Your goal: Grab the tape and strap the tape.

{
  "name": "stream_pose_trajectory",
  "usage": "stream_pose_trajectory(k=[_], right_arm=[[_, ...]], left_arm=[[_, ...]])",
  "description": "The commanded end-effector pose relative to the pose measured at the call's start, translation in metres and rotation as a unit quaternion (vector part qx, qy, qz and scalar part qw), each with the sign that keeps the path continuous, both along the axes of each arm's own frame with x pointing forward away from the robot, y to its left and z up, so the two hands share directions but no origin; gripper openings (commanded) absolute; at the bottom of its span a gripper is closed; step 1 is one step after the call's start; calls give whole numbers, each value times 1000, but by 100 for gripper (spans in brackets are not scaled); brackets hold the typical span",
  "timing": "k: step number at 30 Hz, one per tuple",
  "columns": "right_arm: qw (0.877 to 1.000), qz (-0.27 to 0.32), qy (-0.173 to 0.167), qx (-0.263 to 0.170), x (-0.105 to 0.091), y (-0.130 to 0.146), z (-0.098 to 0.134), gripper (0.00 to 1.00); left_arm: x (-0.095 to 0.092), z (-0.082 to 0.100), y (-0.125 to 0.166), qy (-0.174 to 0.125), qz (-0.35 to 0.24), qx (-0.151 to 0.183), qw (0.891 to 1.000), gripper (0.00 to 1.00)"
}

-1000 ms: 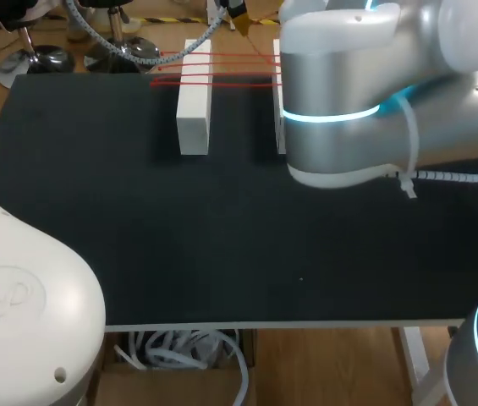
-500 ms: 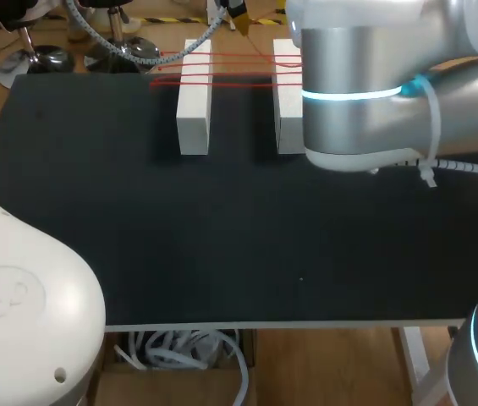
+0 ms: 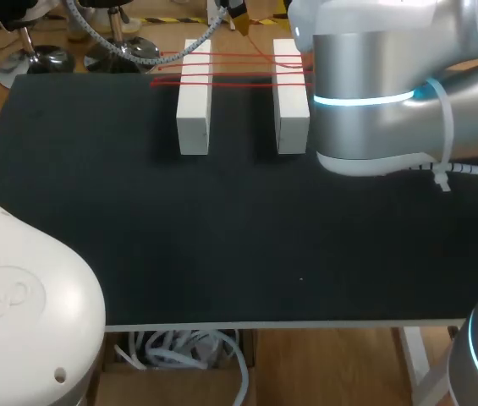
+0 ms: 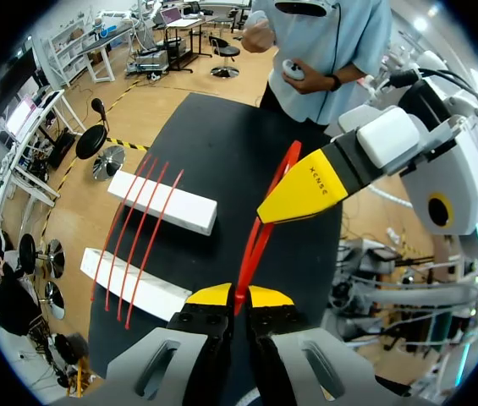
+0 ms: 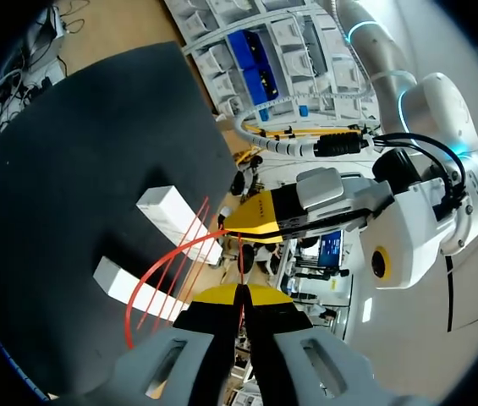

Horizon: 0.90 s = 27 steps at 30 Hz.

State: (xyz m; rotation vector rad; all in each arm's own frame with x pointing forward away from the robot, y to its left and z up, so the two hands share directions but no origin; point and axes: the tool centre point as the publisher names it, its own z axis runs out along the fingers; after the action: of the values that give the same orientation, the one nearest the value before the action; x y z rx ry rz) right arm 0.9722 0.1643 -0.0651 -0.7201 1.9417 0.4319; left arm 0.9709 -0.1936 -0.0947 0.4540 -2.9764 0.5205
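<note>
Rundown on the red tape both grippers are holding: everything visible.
The red tape is a thin, narrow, flexible band that looks like plastic. It is held up in the air. The left gripper is shut on it, and from there it runs as two close strands to the right gripper, also shut on it. In the right wrist view a free length bows away in a long arc; where that end stops I cannot tell. The head view shows it faintly at the top edge.

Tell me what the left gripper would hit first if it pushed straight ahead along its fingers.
Depth is unclear, so I can't tell whether it would meet the right gripper, along the red tape that the left gripper pinches, or pass beside it toward the black table.
</note>
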Motion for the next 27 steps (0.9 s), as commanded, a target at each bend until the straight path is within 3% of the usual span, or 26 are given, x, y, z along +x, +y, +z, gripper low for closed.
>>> stream_pose_trajectory(k=[1,2,3,15,27], right_arm=[[1000,-9,-10,-7,1,3,-1,29],[1000,-11,-12,-7,1,3,0,91],[1000,-13,-14,-8,2,2,0,100],[999,-4,-29,-18,1,-22,7,100],[999,-22,-42,-18,20,-50,21,100]], left_arm=[[0,0,0,0,1,1,1000,0],[0,0,0,0,1,1,1000,0],[0,0,0,0,1,1,1000,0],[0,0,0,0,1,1,1000,0],[0,0,0,0,1,1,1000,0]])
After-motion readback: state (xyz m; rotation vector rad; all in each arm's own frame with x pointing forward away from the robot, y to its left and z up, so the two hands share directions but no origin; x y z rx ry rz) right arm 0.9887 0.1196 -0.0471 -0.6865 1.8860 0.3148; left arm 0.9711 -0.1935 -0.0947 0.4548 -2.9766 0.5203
